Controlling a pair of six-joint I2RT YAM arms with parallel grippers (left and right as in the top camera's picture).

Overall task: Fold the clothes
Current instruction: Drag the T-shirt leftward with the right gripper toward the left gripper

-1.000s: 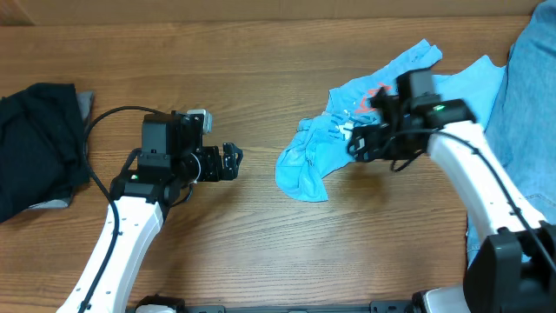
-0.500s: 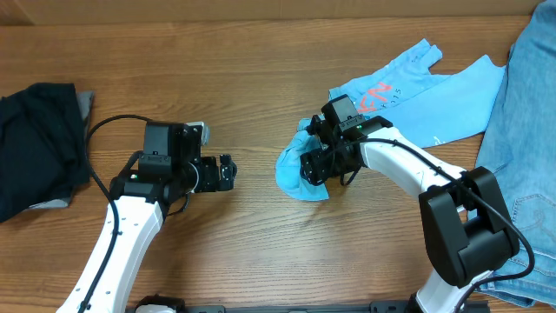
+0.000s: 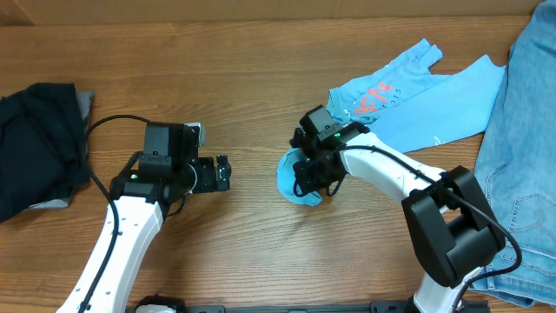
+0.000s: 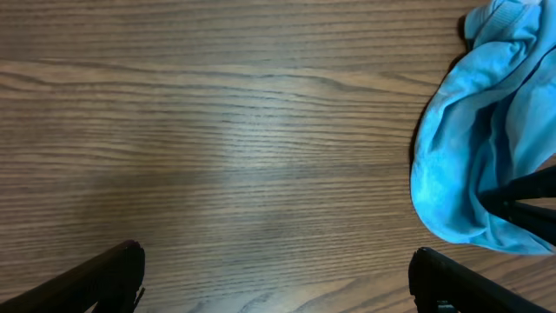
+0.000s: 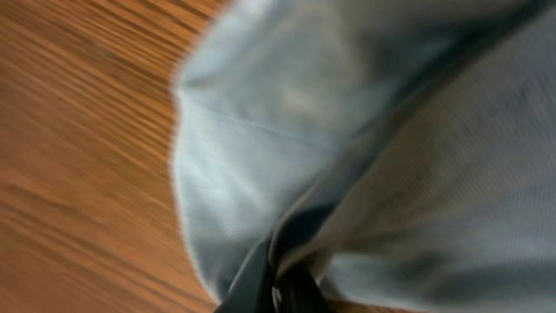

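T-shirt (image 3: 408,91) trails from table (image 3: 261,69) centre toward 2 o'clock. Right gripper (image 3: 305,176) pinches its bunched near end; left gripper (image 3: 224,171) spread, empty, at its 9 o'clock. Light, limp cotton, probably drags: grip hem corners.

T-shirt (image 3: 417,91): one end bunched at right gripper (image 3: 306,176), the rest trails beyond it, rightward. Jeans (image 3: 521,148) further right. Left gripper (image 3: 224,171) well apart to its left; garment pile (image 3: 35,148) left of that, all on table (image 3: 261,52).
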